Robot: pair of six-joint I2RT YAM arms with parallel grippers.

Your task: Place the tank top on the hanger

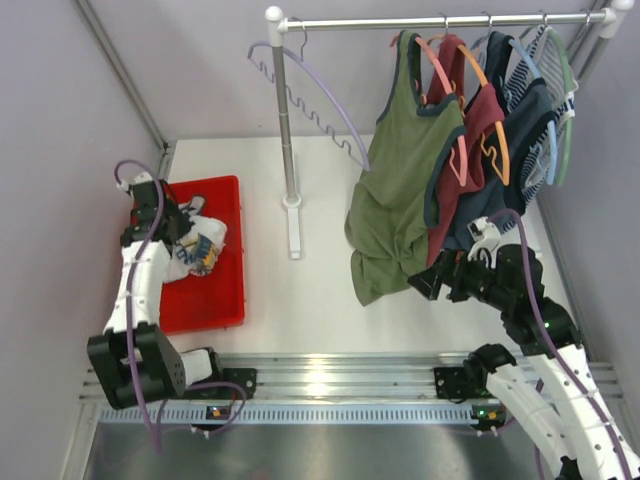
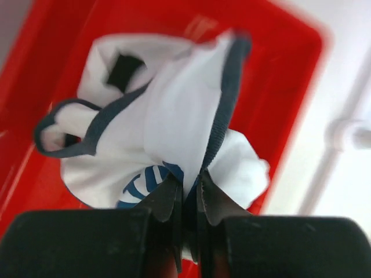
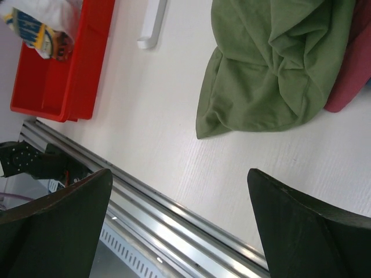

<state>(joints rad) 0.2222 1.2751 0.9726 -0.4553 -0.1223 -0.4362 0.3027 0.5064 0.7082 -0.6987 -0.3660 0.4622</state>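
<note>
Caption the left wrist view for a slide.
Left pincer shut on the white tank top, bunched over the red tray.

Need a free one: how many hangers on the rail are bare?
1: the thin lavender plastic hanger near the metal rail's left end. The rest carry clothes; some may be hidden.

The tank top (image 2: 174,116) is soft matt cloth with ribbed trim. The tray (image 1: 215,290) at left is glossy red plastic. The table (image 3: 174,116) is matt white, faintly grained. The rail (image 1: 330,375) along the bottom is shiny ribbed metal. The hanger (image 1: 333,103) looks smooth plastic.
</note>
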